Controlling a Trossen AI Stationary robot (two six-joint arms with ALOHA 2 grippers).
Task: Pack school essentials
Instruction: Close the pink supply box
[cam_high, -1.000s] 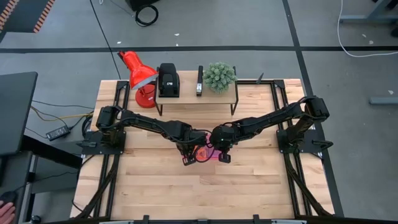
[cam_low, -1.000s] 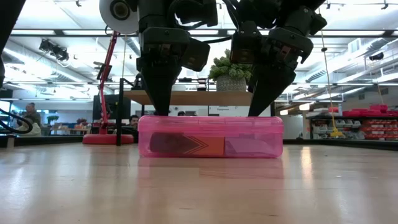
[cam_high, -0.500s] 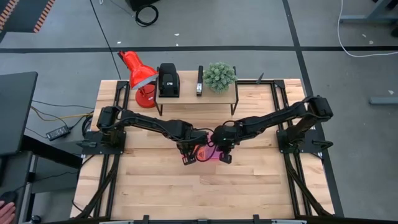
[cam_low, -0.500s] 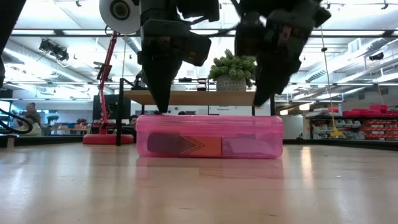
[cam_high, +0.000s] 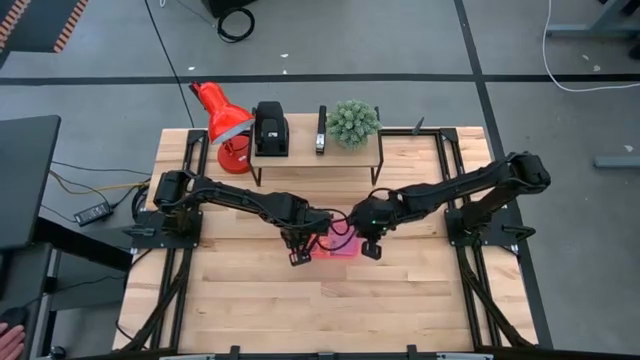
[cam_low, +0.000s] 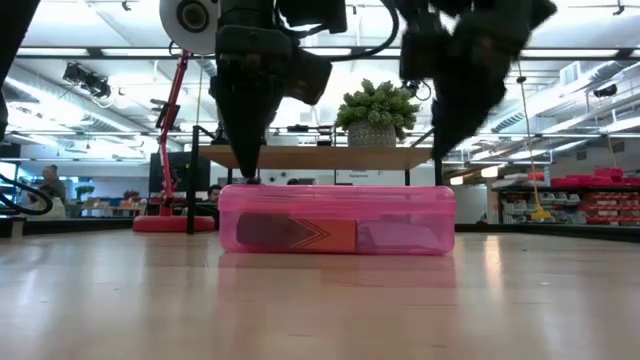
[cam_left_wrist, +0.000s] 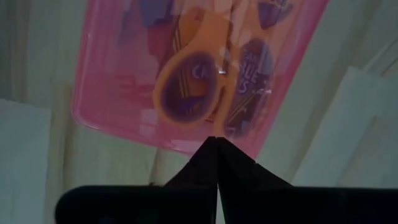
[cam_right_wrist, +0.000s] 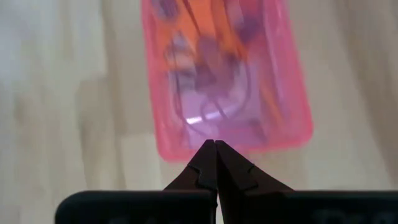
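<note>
A closed pink pencil case (cam_low: 337, 219) lies flat at the middle of the table (cam_high: 400, 310), the orange-handled scissors (cam_left_wrist: 205, 81) and other stationery showing dimly through its translucent lid. Over the past second the right gripper (cam_low: 445, 170) has lifted off the case's right end and drawn outward, while the left gripper (cam_low: 245, 175) has risen slightly over the left end, its tip at the lid. That suggests the lid is pressed shut and the packing is near its finish. Both sets of fingers are pinched together, tip to tip, holding nothing; the right ones hang clear above the case
</note>
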